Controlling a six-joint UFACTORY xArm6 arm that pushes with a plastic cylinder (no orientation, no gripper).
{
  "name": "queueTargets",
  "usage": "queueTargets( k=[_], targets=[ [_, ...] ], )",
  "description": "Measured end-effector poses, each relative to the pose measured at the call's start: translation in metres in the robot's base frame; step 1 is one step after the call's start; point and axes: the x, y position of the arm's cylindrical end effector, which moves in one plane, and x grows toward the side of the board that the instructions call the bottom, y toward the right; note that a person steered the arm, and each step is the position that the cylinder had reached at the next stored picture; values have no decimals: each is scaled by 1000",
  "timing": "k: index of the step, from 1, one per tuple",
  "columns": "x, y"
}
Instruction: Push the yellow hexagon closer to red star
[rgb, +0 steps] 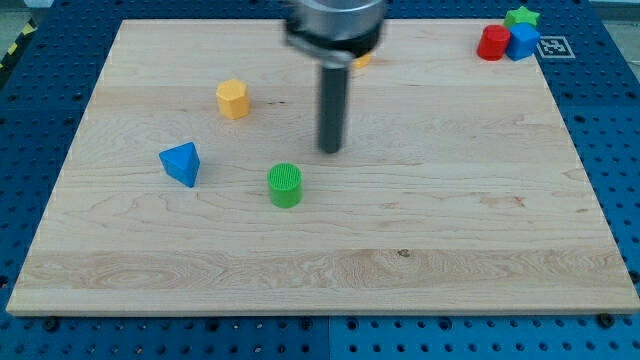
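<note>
Approach step: my tip (331, 150) right of yellow hexagon (232, 99), apart. No claw on rig. Red star not visible; need locate 1st.

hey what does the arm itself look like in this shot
Only its lower end shows: a wide, round, silvery-grey metal collar with a black band, and below it a straight, dark grey cylindrical rod ending in my tip. No cables or markings are visible.

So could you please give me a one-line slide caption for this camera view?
My tip moves just above the wooden board to the right of the yellow hexagon block and the green cylinder block, touching neither.
</note>
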Motion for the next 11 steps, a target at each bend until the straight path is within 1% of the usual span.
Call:
queueTargets(
  k=[1,2,3,4,6,8,9,11],
  targets=[
    [-7,-98],
    [-45,-138],
    [-44,-130],
    [-50,-101],
    [-95,-95],
    [-87,-33],
    [-96,-27],
    [-134,-23]
  ],
)
